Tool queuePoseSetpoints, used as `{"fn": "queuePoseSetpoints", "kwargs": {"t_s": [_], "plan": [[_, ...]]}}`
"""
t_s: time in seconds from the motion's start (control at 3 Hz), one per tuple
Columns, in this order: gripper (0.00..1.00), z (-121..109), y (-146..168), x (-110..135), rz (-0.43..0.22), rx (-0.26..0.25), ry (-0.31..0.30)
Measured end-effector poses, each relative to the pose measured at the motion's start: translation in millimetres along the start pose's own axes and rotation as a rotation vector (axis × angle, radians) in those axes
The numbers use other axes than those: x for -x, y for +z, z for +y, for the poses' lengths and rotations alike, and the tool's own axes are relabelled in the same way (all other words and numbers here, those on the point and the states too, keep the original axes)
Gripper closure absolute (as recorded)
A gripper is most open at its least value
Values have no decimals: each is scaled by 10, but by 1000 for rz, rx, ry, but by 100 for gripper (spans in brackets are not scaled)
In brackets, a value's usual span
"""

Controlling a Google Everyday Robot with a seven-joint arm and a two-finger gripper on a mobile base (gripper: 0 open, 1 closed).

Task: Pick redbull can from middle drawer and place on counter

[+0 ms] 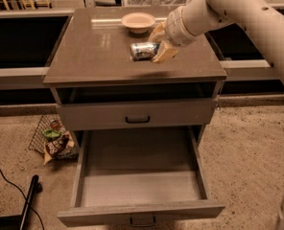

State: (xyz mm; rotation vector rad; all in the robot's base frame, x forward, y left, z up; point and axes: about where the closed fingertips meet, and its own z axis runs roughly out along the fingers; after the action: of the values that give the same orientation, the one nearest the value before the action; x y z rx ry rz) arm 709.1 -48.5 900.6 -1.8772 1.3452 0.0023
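Note:
The redbull can (143, 50) is silver with blue patches and lies sideways, held just above the counter (94, 51) near its middle. My gripper (157, 44) is shut on the can's right end, with the white arm coming in from the upper right. The middle drawer (139, 176) is pulled wide open below, and its pale grey floor is bare. Its dark handle (142, 221) shows at the bottom edge.
A small cream bowl (138, 21) sits on the counter just behind the can. The shallower upper drawer front (137, 114) is closed. A wire basket with snack bags (53, 140) stands on the floor at the left. A black cable and pole (27, 202) lie at the lower left.

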Motion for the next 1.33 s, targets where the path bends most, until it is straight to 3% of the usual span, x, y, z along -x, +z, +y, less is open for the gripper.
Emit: {"fn": "queuePoseSetpoints", "kwargs": {"t_s": [0.33, 0.67, 1.0, 1.33], "plan": [[100, -255, 220, 118, 8, -17, 22], [100, -426, 440, 171, 26, -44, 108], [100, -548, 705, 198, 3, -50, 194], [100, -643, 973, 197, -36, -43, 243]]}}
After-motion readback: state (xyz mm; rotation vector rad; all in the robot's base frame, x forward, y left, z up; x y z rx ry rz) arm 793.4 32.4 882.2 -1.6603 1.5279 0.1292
